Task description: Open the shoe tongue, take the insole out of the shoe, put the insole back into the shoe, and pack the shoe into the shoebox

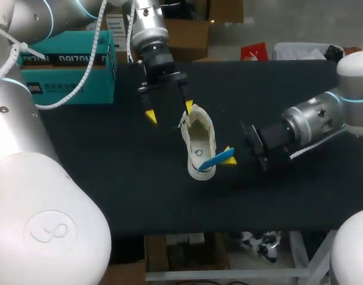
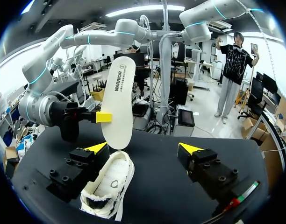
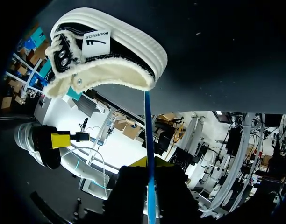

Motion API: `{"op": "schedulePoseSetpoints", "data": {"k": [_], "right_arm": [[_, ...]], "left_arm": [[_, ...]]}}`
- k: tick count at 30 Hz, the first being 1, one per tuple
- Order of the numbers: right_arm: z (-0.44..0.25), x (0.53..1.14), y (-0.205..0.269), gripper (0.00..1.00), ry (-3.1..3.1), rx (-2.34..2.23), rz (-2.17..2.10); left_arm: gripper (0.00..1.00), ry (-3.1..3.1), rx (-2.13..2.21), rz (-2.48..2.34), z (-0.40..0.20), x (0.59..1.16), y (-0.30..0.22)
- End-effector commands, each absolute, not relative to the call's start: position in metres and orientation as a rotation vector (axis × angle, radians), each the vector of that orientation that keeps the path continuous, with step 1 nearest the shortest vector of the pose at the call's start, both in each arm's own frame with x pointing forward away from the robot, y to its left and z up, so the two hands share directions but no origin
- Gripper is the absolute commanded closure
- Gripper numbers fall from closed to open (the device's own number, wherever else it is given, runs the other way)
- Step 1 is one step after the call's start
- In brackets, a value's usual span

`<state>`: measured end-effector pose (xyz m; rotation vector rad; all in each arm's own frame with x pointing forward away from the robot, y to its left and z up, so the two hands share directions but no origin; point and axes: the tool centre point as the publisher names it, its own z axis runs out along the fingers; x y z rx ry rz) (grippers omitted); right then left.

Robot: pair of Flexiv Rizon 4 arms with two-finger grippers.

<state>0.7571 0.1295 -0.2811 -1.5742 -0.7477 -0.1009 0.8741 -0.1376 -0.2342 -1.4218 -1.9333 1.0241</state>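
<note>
The right claw (image 1: pixel 229 156) was clenched on the insole (image 1: pixel 210 161), its yellow tips pinching one long edge of the thin sheet from both sides. The sheet stood upright, its length running up and down across the fingertips, with its blue back on one side and its pale face turned toward the left claw (image 1: pixel 169 111). The insole's lower end hung over the open mouth of the shoe (image 1: pixel 200 142), which sat on its sole on the black table (image 1: pixel 110 178) just ahead of the right claw. Whether insole and shoe touched could not be told. The left claw was released, its two fingers spread wide with nothing between them that they gripped. One of its yellow tips stood right at the shoe's far end, and the other was well apart from it. The fleece-lined shoe lay between the two claws, reaching from the left claw toward the right one. The teal shoebox (image 1: pixel 69 68) stood well apart from both claws, off beyond the left claw on the side away from the right claw.
</note>
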Motion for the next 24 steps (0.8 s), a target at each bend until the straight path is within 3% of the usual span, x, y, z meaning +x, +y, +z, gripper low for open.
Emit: {"op": "schedulePoseSetpoints", "data": {"k": [1, 12, 24], "right_arm": [[-0.281, 0.756, 0.129, 1.00, -0.746, -1.573, -0.102], [-0.281, 0.756, 0.129, 1.00, -0.746, -1.573, -0.102], [-0.273, 0.759, 0.136, 1.00, -0.604, -1.641, -0.293]], "left_arm": [[0.00, -1.931, -1.420, 1.024, -0.234, 0.875, -0.138], [0.00, -1.931, -1.420, 1.024, -0.234, 0.875, -0.138], [0.00, -2.278, -1.232, 1.518, -0.256, 0.842, -0.129]]}}
